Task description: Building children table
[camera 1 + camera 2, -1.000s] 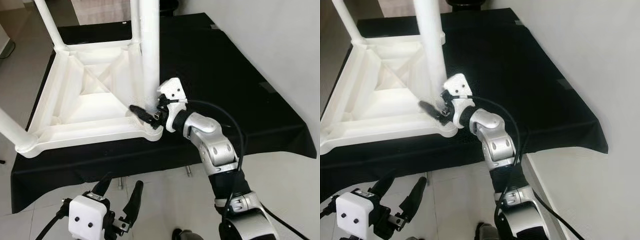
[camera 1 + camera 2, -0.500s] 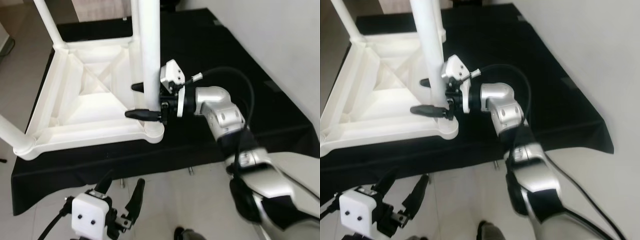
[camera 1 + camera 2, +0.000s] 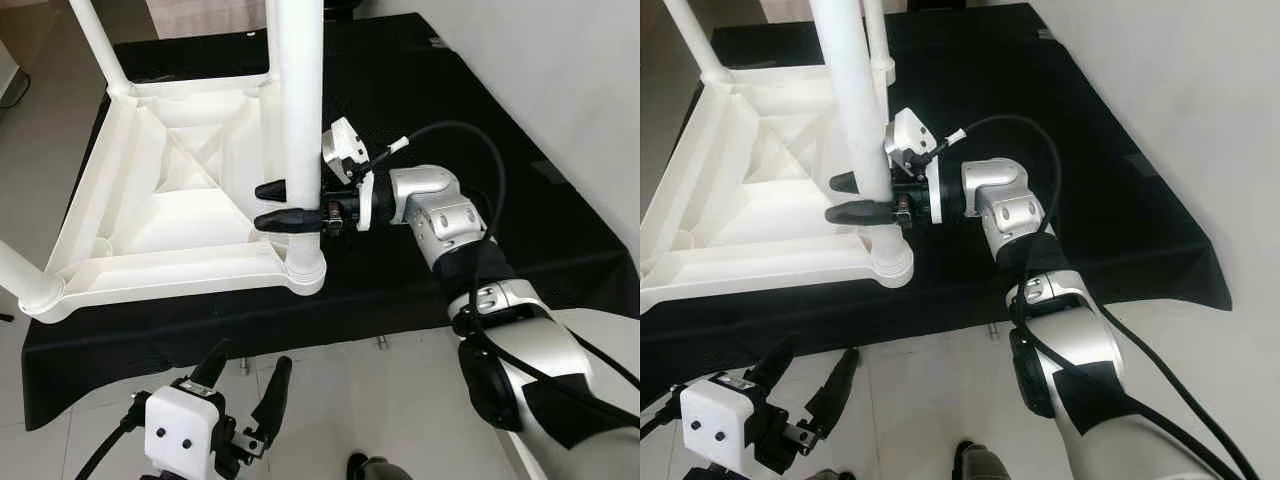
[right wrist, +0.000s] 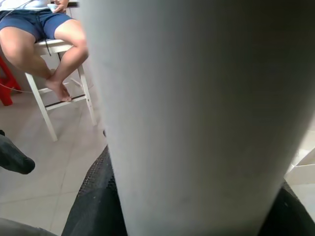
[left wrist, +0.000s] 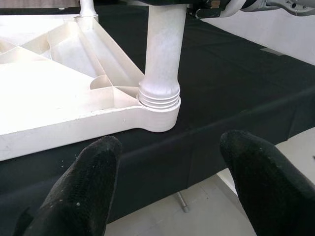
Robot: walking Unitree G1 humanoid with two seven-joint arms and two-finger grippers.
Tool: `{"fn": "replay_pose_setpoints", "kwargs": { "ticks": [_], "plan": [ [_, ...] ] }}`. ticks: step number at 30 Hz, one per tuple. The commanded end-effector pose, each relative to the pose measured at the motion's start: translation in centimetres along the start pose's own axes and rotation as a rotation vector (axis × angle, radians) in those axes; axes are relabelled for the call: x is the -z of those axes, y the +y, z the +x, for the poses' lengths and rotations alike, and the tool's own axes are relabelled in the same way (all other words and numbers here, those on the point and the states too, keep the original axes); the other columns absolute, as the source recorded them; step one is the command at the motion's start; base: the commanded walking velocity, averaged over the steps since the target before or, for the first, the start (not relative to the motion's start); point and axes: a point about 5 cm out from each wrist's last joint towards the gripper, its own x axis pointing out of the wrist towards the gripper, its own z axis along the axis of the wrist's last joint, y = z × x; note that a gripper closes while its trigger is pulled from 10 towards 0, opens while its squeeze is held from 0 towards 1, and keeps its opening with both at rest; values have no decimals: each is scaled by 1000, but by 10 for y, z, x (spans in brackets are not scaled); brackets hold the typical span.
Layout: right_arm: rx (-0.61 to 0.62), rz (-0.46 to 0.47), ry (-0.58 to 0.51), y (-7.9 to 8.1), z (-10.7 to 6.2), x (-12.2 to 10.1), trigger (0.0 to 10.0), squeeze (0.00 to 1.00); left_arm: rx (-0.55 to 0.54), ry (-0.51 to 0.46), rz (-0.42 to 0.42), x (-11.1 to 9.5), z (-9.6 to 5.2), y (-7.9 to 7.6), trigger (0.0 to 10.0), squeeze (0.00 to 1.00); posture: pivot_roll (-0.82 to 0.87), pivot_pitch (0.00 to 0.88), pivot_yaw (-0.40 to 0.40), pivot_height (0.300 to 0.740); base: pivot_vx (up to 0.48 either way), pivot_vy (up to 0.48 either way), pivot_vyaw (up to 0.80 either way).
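Note:
A white plastic children's table point(image 3: 160, 215) lies upside down on a black-covered worktable point(image 3: 440, 120). Its near right leg point(image 3: 300, 100) stands upright in the corner socket point(image 3: 303, 272). My right gripper point(image 3: 290, 205) reaches in from the right, shut on this leg a little above the socket, one black finger on each side. In the right wrist view the leg point(image 4: 197, 113) sits between the fingers point(image 4: 98, 196). My left gripper point(image 3: 243, 385) is held open in front of the worktable's front edge, empty, facing the socket point(image 5: 158, 96).
Two more legs stand at the far left corner point(image 3: 95, 40) and the near left corner point(image 3: 20, 280). A pale wall point(image 3: 560, 80) runs along the right. A person's legs on a white chair point(image 4: 49, 34) are visible beyond, over tiled floor.
My right gripper rose from the base of the leg, turned level, spread its fingers astride the leg, then closed them onto it. The left gripper stayed put.

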Motion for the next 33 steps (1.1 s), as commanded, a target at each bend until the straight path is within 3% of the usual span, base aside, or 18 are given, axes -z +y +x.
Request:
{"fn": "replay_pose_setpoints", "kwargs": {
  "ticks": [1, 3, 7, 8, 9, 11, 12, 14, 15, 17, 22, 25, 26, 27, 28, 31, 32, 33],
  "plan": [
    [-2, -4, -5, -1, -3, 3, 0, 0, 5, 18, -21, 4, -1, -1, 10000, 0, 36, 199, -35, 740, 0, 0, 0],
    [31, -14, -6, -3, -5, 4, 0, 0, 5, 17, -21, 4, -2, -1, 10000, 0, 34, 200, -36, 740, 0, 0, 0],
    [266, -41, 11, -8, -16, 16, 0, 0, 3, 14, -23, 4, -2, -2, 10000, 0, 24, 206, -42, 740, 0, 0, 0],
    [266, -41, 11, -8, -16, 16, 0, 0, 3, 14, -23, 4, -2, -2, 10000, 0, 24, 206, -42, 740, 0, 0, 0],
    [372, -14, -2, -5, -14, 22, 0, 0, 2, 14, -24, 3, -3, -1, 10000, 0, 20, 213, -46, 740, 0, 0, 0],
    [708, 53, -36, 5, -2, 38, 0, 0, 0, 15, -24, 3, -4, -1, 10000, 0, 13, 216, -45, 740, 0, 0, 0],
    [708, 53, -36, 5, -2, 38, 0, 0, 0, 15, -24, 3, -4, -1, 10000, 0, 13, 216, -45, 740, 0, 0, 0],
    [881, 118, 72, 47, 19, 65, 0, 0, 0, 17, -25, 2, -3, 0, 10000, 0, 0, 224, -34, 740, 0, 0, 0],
    [881, 118, 72, 47, 19, 65, 0, 0, 0, 17, -25, 2, -3, 0, 10000, 0, 0, 224, -34, 740, 0, 0, 0],
    [889, 127, 67, 70, 40, 65, 0, 0, 10, 19, -27, 2, -2, 1, 10000, 0, -1, 226, -24, 740, 0, 0, 0],
    [877, 117, 48, 67, 45, 63, 0, 0, 13, 20, -27, 3, -2, 0, 10000, 0, -1, 219, -24, 740, 0, 0, 0],
    [840, 90, 32, 56, 50, 59, 0, 0, 18, 18, -28, 5, 0, 0, 10000, 0, 3, 208, -36, 740, 0, 0, 0],
    [798, 80, 16, 49, 51, 56, 10000, 0, 16, 14, -26, 5, 1, 0, 10000, 0, -2, 209, -41, 740, 0, 0, 0],
    [798, 80, 16, 49, 51, 56, 10000, 0, 16, 14, -26, 5, 1, 0, 10000, 0, -2, 209, -41, 740, 0, 0, 0],
    [665, 59, -54, 41, 54, 46, 10000, 0, 10, 6, -22, 4, 3, 1, 10000, 0, 1, 209, -46, 740, 0, 0, 0],
    [625, 46, -83, 39, 55, 40, 10000, 0, 8, 4, -21, 4, 3, 1, 10000, 0, 1, 209, -46, 740, 0, 0, 0],
    [558, 41, -112, 39, 55, 36, 10000, 1000, 8, 3, -19, 4, 4, 1, 10000, 0, 4, 208, -46, 740, 0, 0, 0],
    [558, 41, -112, 39, 55, 36, 10000, 1000, 8, 3, -19, 4, 4, 1, 10000, 0, 4, 208, -46, 740, 0, 0, 0]
  ]
}}
